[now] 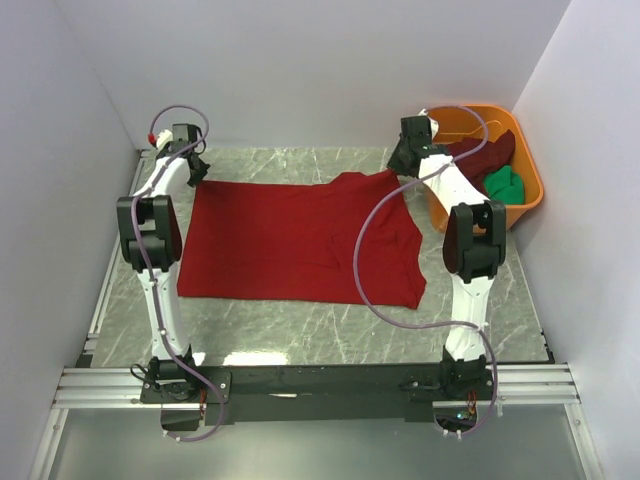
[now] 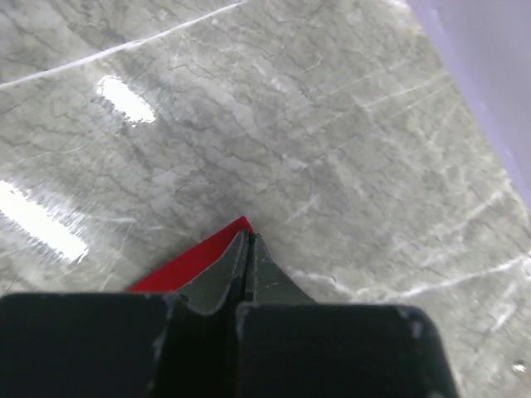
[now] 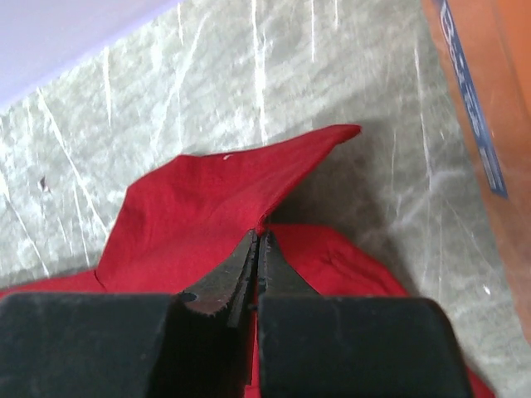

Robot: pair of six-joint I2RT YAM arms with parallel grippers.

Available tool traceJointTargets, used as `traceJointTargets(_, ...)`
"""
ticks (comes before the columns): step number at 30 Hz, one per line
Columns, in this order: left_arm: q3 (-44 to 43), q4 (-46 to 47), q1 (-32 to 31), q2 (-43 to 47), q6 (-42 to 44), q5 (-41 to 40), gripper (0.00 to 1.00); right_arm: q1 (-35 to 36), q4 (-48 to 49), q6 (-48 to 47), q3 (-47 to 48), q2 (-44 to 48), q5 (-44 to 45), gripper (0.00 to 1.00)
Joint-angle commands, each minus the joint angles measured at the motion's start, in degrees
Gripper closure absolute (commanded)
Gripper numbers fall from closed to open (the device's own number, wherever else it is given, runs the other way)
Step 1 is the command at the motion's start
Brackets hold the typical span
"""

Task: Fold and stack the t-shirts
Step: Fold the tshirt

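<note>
Seen from above, the red shirt (image 1: 300, 240) lies spread on the tabletop (image 1: 330, 335), with the maroon shirt (image 1: 490, 150) and green shirt (image 1: 505, 185) in the tub (image 1: 533, 190) at right. At the left wrist, the left claw (image 2: 249, 249) is clamped shut on the red shirt's corner. At the right wrist, the right claw (image 3: 259, 249) pinches a raised fold, and the tub's blue label (image 3: 473, 91) is unreadable.

Bright, even overhead light fills all three views. White glare patches sit at the left of the left wrist frame on the glossy tabletop (image 2: 332, 149). The left claw (image 2: 249, 237) and right claw (image 3: 258, 235), at their frames' bottom edges, look dark and soft.
</note>
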State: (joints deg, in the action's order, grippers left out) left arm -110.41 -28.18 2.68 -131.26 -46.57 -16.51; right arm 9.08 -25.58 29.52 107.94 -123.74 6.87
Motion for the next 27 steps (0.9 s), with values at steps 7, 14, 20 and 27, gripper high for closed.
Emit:
traceJointTargets(7,10.38,5.86,1.45,13.3,-1.77,1.84,1.0,0.06,4.49,0.28,-12.22,13.07,-0.2,1.0)
traceJointTargets(14,20.3,6.56,2.51,21.04,-2.65,1.57,1.0,0.67,7.3,1.77,-28.1,24.41,0.07,1.0)
traceJointTargets(20,29.26,7.44,2.77,27.89,-4.49,1.13,1.0,1.11,8.79,2.74,-38.31,32.77,-0.28,1.0)
traceJointTargets(27,37.1,8.23,3.47,32.9,-5.9,1.66,1.0,1.64,9.76,2.91,-46.06,40.41,-0.63,1.0)
